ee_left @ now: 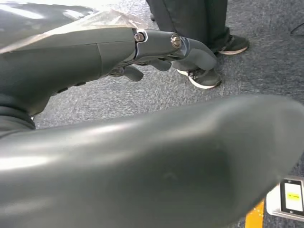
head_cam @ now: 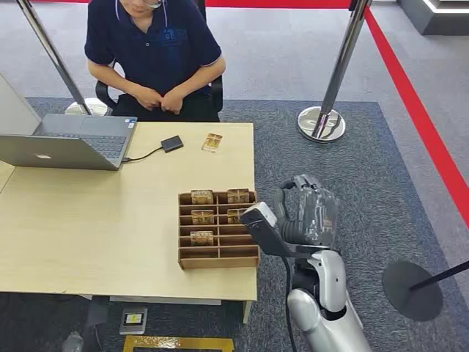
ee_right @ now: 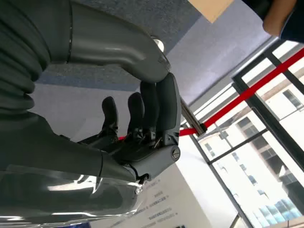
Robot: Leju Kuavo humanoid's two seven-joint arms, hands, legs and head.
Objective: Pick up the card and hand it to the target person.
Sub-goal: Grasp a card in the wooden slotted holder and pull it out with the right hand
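A small card (head_cam: 212,141) with a brown-and-cream patterned face is lying flat near the desk's (head_cam: 83,235) far edge, toward its right corner, just in front of the seated person (head_cam: 152,51) and a little right of a small black box (head_cam: 172,144) — nothing is touching it.

The right hand (head_cam: 310,213) is hovering off the desk's right edge, beside the wooden tray (head_cam: 218,259), its wrist raised above the silver forearm. In the right wrist view its dark fingers (ee_right: 143,114) are curling in toward the thick thumb, close together and holding nothing. The left hand (ee_left: 157,52) is hanging low over the grey carpet; its fingers are lying stretched out with nothing in them — whether they are spread apart I cannot tell.

The tray is sitting at the desk's near right corner, divided into slots. Five more patterned cards are lying in its upper slots: two in the far row, two in the next, one below on the left.
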